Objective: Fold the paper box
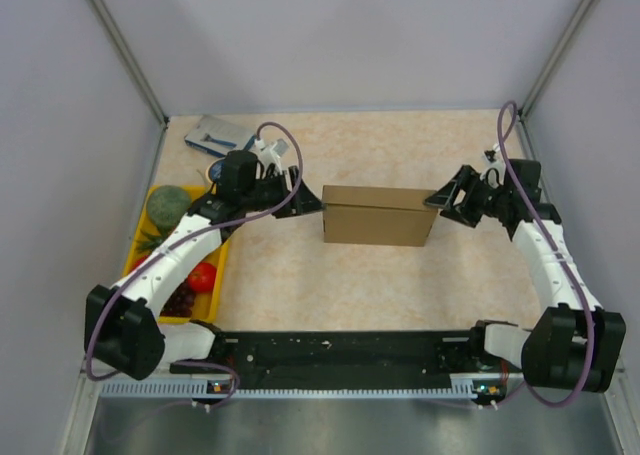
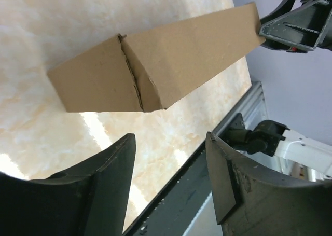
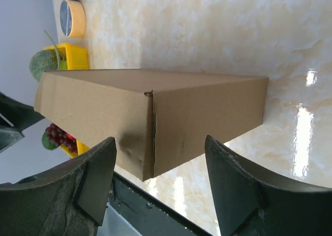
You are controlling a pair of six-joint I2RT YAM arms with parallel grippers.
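Note:
The paper box (image 1: 377,215) is a closed brown cardboard carton standing on the table's middle. It also shows in the left wrist view (image 2: 155,65) and in the right wrist view (image 3: 150,122). My left gripper (image 1: 312,204) is open and empty, just off the box's left end; in its own view its jaws (image 2: 171,142) stand apart below the box. My right gripper (image 1: 436,199) is open and empty, just off the box's right end; in its own view its jaws (image 3: 161,148) stand wide, the box's corner between and beyond them.
A yellow tray (image 1: 142,243) with fruit and vegetables sits at the left edge. A blue-grey flat packet (image 1: 218,135) and a tape roll (image 3: 71,17) lie at the back left. A black rail (image 1: 340,353) runs along the near edge.

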